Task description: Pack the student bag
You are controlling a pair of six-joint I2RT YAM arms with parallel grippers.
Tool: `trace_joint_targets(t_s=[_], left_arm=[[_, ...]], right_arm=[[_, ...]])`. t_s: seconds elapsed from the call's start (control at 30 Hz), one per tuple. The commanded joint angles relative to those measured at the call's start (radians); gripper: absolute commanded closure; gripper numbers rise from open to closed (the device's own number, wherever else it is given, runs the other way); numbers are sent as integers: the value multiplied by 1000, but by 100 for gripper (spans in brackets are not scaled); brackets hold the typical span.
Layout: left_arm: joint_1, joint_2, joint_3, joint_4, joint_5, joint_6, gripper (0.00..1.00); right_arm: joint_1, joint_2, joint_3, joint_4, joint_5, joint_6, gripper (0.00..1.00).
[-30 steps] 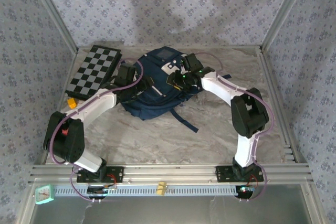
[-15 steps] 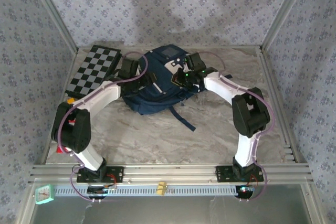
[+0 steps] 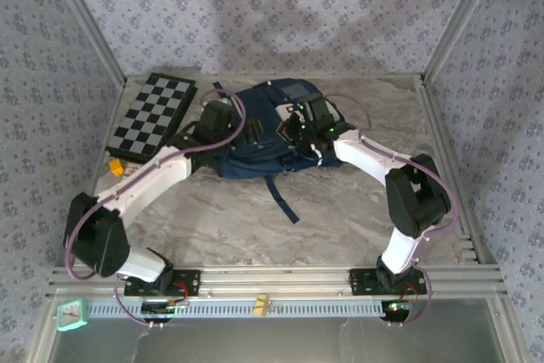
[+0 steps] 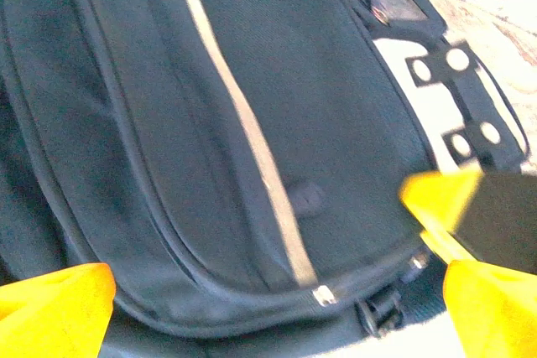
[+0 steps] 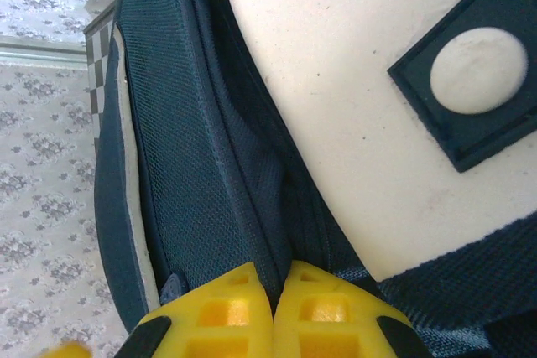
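at mid-table, student bag (image 3: 263,149) has shifted right; left fingers (image 4: 52,308) opened.

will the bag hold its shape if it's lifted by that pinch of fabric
Probably floppy: the bag lies slumped and creased, so it would likely sag around the fold the right gripper seems to pinch. The coarse woven fabric looks grippy, so it is unlikely to slip out. Its loose strap would probably trail and drag on the table.
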Motion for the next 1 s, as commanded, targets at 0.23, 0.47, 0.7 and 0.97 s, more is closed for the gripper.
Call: trace_joint_targets(t_s=[0.23, 0.47, 0.7, 0.97], left_arm=[[-145, 127, 45, -55, -212, -63, 0], [-155, 226, 116, -43, -240, -89, 0], [-155, 303, 176, -104, -402, -217, 0], [-152, 271, 125, -137, -443, -278, 9]], right_arm=[[11, -42, -6, 110, 13, 77, 100], [22, -37, -1, 112, 24, 69, 100], [24, -36, -25, 157, 13, 100, 100], [17, -47, -16, 153, 18, 93, 100]])
